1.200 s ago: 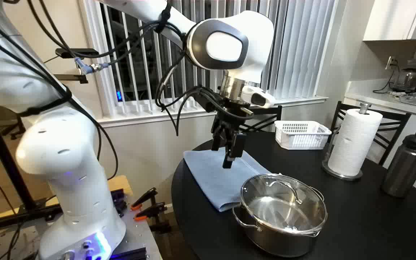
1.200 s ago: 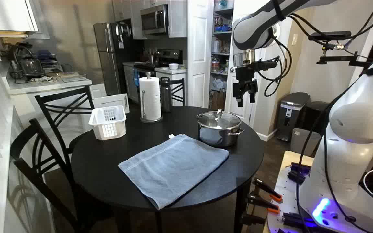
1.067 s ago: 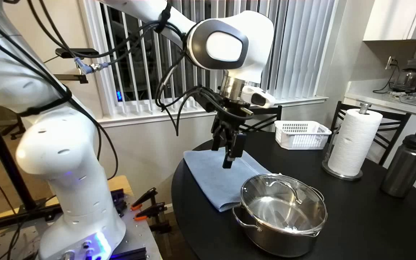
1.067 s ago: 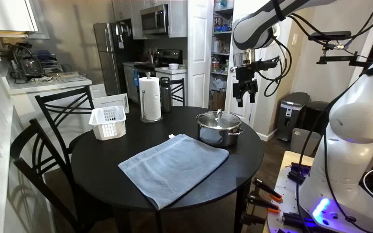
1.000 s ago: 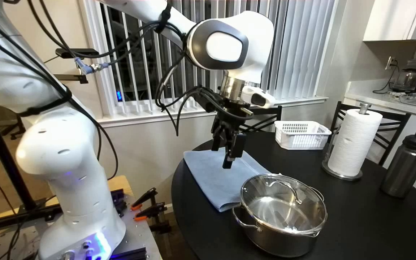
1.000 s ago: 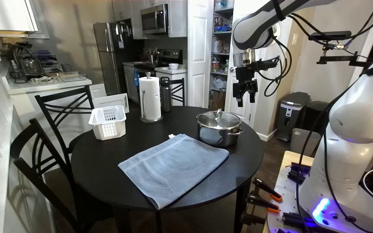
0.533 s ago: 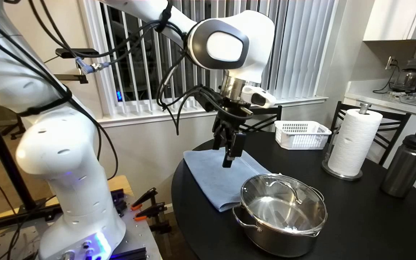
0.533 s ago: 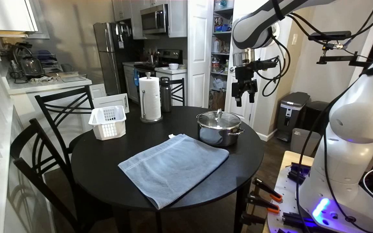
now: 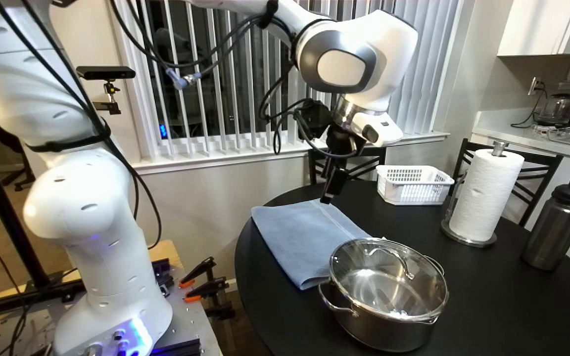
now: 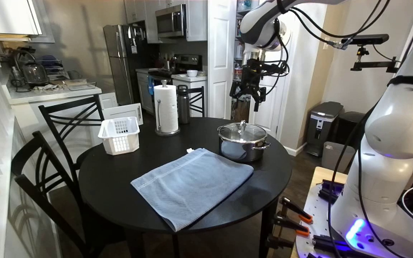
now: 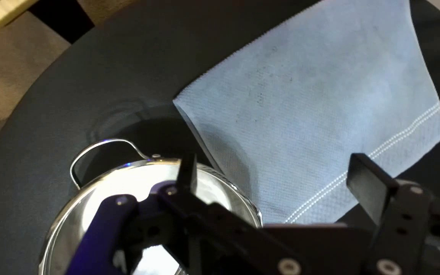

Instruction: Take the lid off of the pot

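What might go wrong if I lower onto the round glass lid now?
In the wrist view, the open jaws frame mostly blue cloth towel and only the edge of the glass lid, so lowering straight down might clip the lid. Its arched shiny metal handle could slip from the jaws.

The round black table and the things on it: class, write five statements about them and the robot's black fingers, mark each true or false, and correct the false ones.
1. A round, see-through glass lid covers the wide, shiny steel pot. True.
2. The lid is gripped and lifted. False: the black fingers stand apart, holding nothing, and the lid rests on the pot.
3. A blue rectangular cloth lies on the round black table. True.
4. A white cylindrical paper roll stands upright. True.
5. The cloth is wrapped around that roll. False: they are apart.
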You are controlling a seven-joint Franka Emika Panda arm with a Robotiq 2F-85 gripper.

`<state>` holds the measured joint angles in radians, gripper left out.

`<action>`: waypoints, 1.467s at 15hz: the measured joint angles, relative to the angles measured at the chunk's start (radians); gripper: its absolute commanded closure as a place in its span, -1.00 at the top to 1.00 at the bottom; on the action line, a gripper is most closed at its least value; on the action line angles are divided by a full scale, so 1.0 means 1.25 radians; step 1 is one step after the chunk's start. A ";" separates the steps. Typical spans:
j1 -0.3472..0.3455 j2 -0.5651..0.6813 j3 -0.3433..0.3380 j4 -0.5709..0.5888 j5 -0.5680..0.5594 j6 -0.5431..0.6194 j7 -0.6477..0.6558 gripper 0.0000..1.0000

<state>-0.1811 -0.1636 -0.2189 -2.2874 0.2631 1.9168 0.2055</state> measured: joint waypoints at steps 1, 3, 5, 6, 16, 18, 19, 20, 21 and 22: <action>-0.002 0.027 -0.005 0.021 0.026 0.008 0.017 1.00; -0.012 0.081 -0.017 0.055 0.076 0.036 0.042 1.00; -0.023 0.129 -0.029 0.080 0.125 0.072 0.063 1.00; -0.029 0.149 -0.033 0.089 0.150 0.090 0.074 1.00; -0.047 0.215 -0.042 0.098 0.332 0.382 0.216 1.00; -0.045 0.215 -0.041 0.089 0.332 0.478 0.250 1.00; -0.041 0.215 -0.041 0.081 0.328 0.528 0.273 1.00; -0.037 0.216 -0.041 0.070 0.315 0.578 0.302 1.00; -0.031 0.217 -0.042 0.056 0.282 0.626 0.349 1.00; -0.024 0.219 -0.046 0.040 0.230 0.663 0.408 1.00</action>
<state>-0.2105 0.1103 -0.2762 -2.2369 0.5511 2.7461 0.7159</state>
